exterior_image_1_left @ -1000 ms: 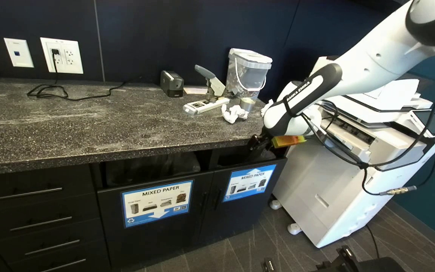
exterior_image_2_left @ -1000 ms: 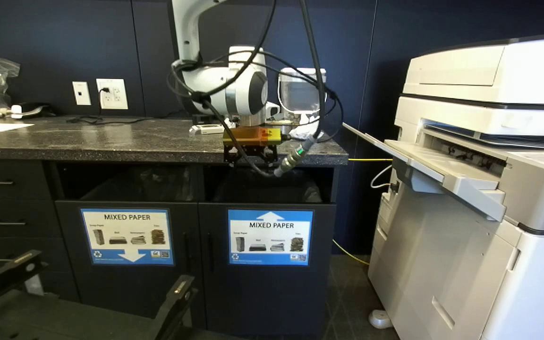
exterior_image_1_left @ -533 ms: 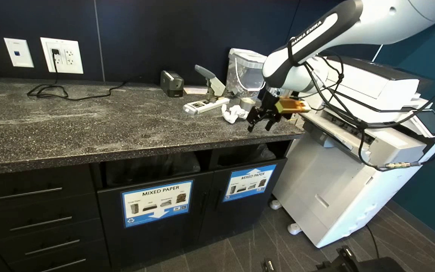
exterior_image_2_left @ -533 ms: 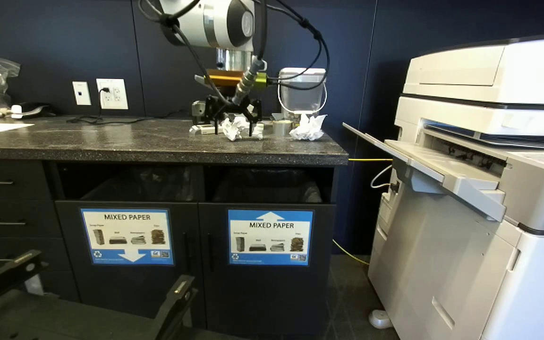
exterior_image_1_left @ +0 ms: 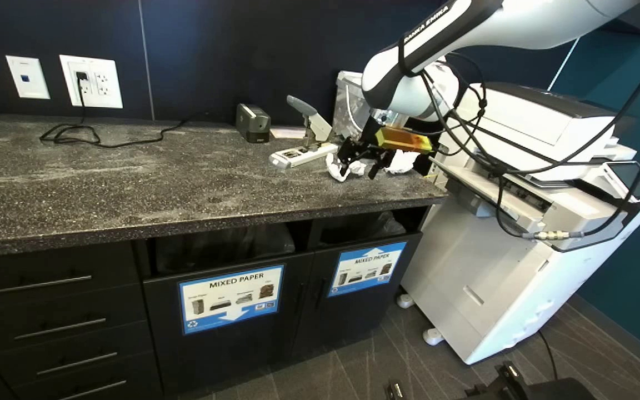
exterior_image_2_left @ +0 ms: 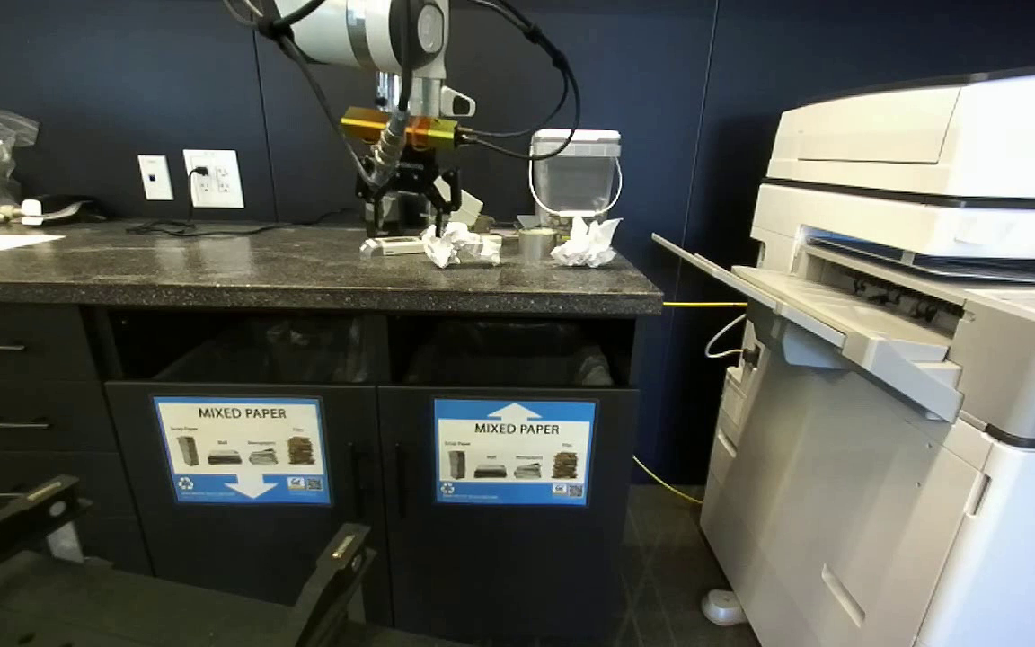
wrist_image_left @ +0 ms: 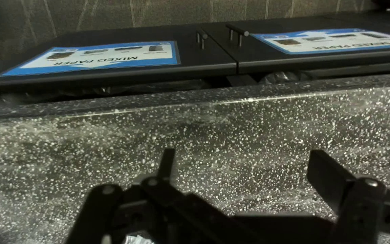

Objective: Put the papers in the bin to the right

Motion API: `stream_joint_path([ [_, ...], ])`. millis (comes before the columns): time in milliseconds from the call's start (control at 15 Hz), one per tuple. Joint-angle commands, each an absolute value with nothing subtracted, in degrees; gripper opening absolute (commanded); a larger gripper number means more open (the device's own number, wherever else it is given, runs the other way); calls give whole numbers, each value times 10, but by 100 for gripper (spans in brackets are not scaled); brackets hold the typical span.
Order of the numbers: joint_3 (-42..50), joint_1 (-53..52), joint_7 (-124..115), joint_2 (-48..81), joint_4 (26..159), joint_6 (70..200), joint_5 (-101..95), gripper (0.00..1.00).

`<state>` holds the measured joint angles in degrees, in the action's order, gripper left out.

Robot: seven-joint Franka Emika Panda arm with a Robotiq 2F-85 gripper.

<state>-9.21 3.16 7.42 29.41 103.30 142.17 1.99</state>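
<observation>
Two crumpled white paper wads lie on the counter. The left wad is beside the stapler; it also shows in an exterior view. The right wad sits near the counter's right end. A scrap of white paper shows at the wrist view's bottom edge. My gripper is open and empty above the counter, left of the left wad in this exterior view; its fingers stand wide apart in the wrist view. The right-hand bin, also in an exterior view, has an open slot above its labelled door.
A like bin stands to the left. A stapler, a tape roll and a clear plastic tub are near the wads. The counter's front edge overhangs the slots. A white printer stands at the right.
My gripper has risen from low at the right bin's opening to above the counter, then moved left and up. The two wads lie where they were.
</observation>
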Motion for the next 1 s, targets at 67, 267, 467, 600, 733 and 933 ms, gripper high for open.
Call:
stream_joint_path([
  [67, -43, -26, -35, 372, 936, 1427, 23, 100],
  [267, -18, -51, -100, 409, 885, 1427, 20, 100],
  [467, -1, -64, -147, 427, 846, 1423, 22, 100],
  [600, 10, -71, -176, 437, 819, 1409, 21, 100],
  [733, 22, -76, -206, 448, 795, 1408, 21, 100],
  [933, 46, -84, -268, 472, 749, 1374, 21, 100],
])
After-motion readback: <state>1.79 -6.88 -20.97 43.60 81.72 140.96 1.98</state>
